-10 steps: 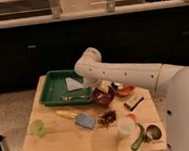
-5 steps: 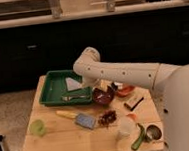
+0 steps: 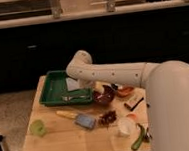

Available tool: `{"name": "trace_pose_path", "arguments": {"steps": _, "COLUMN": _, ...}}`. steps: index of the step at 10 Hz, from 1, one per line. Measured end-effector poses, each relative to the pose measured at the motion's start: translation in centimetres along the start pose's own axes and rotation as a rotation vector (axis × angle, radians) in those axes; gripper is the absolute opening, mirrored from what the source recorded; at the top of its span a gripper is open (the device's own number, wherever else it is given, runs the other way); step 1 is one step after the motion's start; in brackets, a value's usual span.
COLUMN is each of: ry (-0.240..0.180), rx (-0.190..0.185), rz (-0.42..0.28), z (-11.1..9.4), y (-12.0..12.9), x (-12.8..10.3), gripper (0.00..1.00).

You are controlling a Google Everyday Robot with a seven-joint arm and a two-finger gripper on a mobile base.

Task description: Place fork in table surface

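Observation:
The fork (image 3: 73, 97) is thin and silvery and lies flat along the front of the dark green tray (image 3: 50, 92), at the back left of the pale wooden table surface (image 3: 64, 140). My white arm (image 3: 113, 73) reaches in from the right and bends down over the tray's right edge. The gripper (image 3: 93, 88) hangs there just right of the fork's end, partly hidden by the forearm. A white item (image 3: 72, 84) lies in the tray behind the fork.
On the table are a yellow elongated item (image 3: 65, 114), a blue sponge (image 3: 86, 121), a green cup (image 3: 38, 127), a dark red bowl (image 3: 105, 95), an orange bowl (image 3: 123, 91), a white cup (image 3: 125, 126) and a dark cabinet front behind.
The arm's elbow has shifted slightly to the left over the tray. The fork and the other items have not moved.

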Motion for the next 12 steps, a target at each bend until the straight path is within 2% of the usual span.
{"name": "trace_pose_path", "arguments": {"steps": 2, "ry": 0.023, "rx": -0.02, "rz": 0.04, "z": -0.2, "y": -2.5, "x": -1.2, "gripper": 0.8}}
{"name": "trace_pose_path", "arguments": {"steps": 4, "ry": 0.046, "rx": -0.005, "rz": 0.07, "z": -1.0, "y": -4.1, "x": -2.0, "gripper": 0.8}}
{"name": "trace_pose_path", "arguments": {"steps": 8, "ry": 0.069, "rx": 0.061, "rz": 0.171, "z": -2.3, "y": -7.3, "x": -2.8, "gripper": 0.8}}
{"name": "trace_pose_path", "arguments": {"steps": 11, "ry": 0.028, "rx": 0.13, "rz": 0.224, "z": -1.9, "y": -10.3, "x": -2.2, "gripper": 0.8}}
{"name": "trace_pose_path", "arguments": {"steps": 12, "ry": 0.018, "rx": 0.143, "rz": 0.232, "z": -1.9, "y": -10.7, "x": -1.8, "gripper": 0.8}}
